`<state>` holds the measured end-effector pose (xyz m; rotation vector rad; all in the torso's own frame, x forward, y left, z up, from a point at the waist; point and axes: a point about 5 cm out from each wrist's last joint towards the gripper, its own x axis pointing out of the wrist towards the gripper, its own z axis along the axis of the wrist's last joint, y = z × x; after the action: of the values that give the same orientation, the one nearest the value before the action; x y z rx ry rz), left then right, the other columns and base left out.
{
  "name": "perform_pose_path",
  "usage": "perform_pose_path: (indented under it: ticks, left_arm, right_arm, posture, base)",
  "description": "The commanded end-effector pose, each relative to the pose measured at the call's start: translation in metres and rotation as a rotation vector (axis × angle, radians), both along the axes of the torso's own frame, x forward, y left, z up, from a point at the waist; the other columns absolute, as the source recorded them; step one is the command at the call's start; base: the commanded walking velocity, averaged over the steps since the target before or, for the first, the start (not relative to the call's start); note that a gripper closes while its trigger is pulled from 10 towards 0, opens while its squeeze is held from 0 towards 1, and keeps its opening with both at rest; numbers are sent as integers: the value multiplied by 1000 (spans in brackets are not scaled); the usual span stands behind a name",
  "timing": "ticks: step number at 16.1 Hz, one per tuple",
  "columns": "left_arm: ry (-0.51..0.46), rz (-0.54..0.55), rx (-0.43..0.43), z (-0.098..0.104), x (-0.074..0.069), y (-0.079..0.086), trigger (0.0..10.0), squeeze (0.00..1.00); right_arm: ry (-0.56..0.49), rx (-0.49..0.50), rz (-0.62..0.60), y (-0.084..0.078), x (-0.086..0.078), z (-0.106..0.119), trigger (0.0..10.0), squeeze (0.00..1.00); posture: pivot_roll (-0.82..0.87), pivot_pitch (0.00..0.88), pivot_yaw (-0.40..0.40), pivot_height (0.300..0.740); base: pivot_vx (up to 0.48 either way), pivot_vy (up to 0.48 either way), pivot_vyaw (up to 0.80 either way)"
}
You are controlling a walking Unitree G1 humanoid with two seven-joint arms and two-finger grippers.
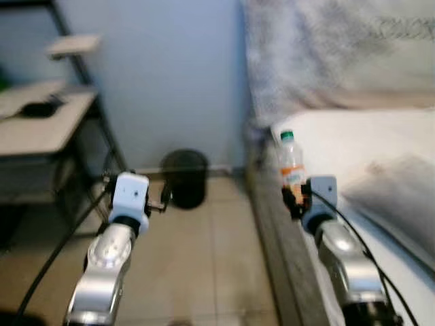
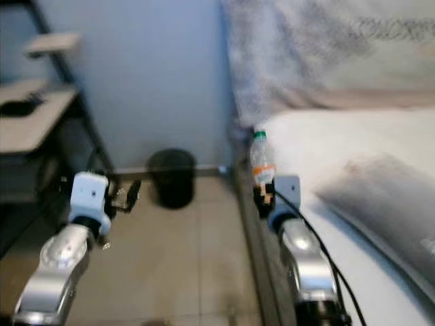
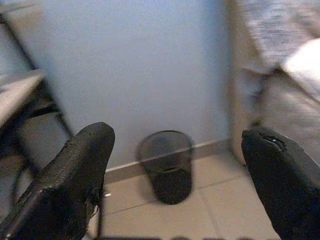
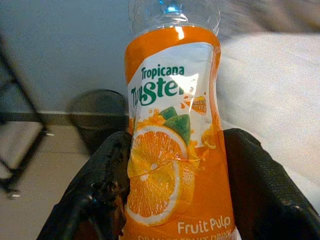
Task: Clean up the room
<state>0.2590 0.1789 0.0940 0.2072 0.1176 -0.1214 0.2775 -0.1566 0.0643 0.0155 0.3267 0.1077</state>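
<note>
Right gripper (image 1: pixel 293 197) clamps an upright bottle (image 1: pixel 291 163) at centre-right, beside the bed (image 1: pixel 353 136). The bin (image 1: pixel 184 178) sits left of it (nearer the wide-open left gripper (image 1: pixel 165 197)), by the wall.

Setting: home bedroom | white-sheeted bed (image 1: pixel 353 136) with grey patterned blanket (image 1: pixel 326 47) | black mesh wastebasket (image 1: pixel 184 178) on beige tiled floor (image 1: pixel 204 265) | light wooden desk (image 1: pixel 41 125), pale blue wall (image 1: pixel 170 75)
</note>
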Motion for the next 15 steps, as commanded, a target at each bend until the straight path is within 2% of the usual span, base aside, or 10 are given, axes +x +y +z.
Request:
perform_pose_path:
  ticks: [1,6,15]
  left_arm:
    - [-10,2,17,3,2,5,10000,0]
    - [-12,-8,24,5,3,3,10000,0]
    - [-10,7,11,5,6,4,10000,0]
  right_arm:
    - [-29,24,37,17,5,6,10000,0]
    - [-20,7,28,16,4,3,10000,0]
    - [-32,-10,35,15,12,7,10000,0]
  posture:
    - [146,0,61,740]
    - [155,0,56,740]
    - [159,0,42,740]
  base:
    - [349,0,0]
    - [349,0,0]
    - [349,0,0]
